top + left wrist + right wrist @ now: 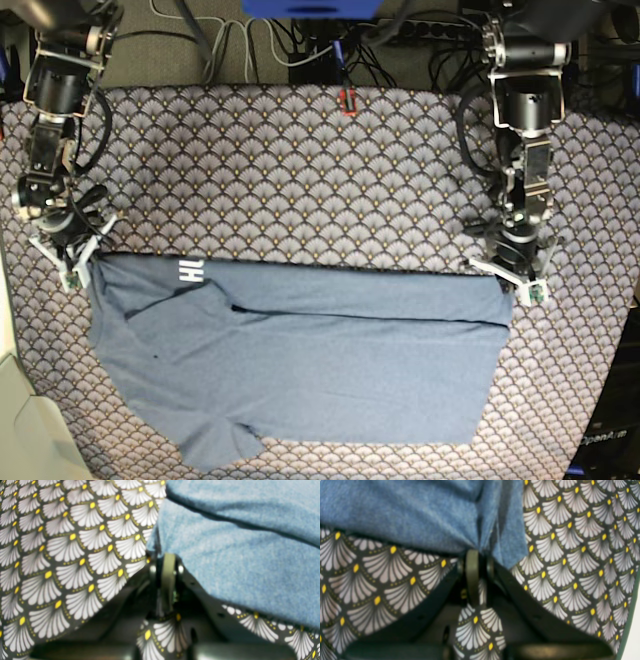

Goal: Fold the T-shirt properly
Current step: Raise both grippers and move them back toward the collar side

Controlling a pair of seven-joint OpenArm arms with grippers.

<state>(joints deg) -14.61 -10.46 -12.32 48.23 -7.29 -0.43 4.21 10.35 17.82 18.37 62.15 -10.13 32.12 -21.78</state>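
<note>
On the left of the base view, my right pincer (82,262) is pinching the far corner of the T-shirt (300,360) down at the tablecloth (300,170); the wrist view shows blue cloth gathered between its closed tips. The T-shirt is lying across the near half of the counter, its top edge already turned over, white lettering (189,269) peeking out near that corner. On the right, my left pincer (520,285) is pinching the opposite far corner. I judge one lengthwise fold done, with further folds remaining.
</note>
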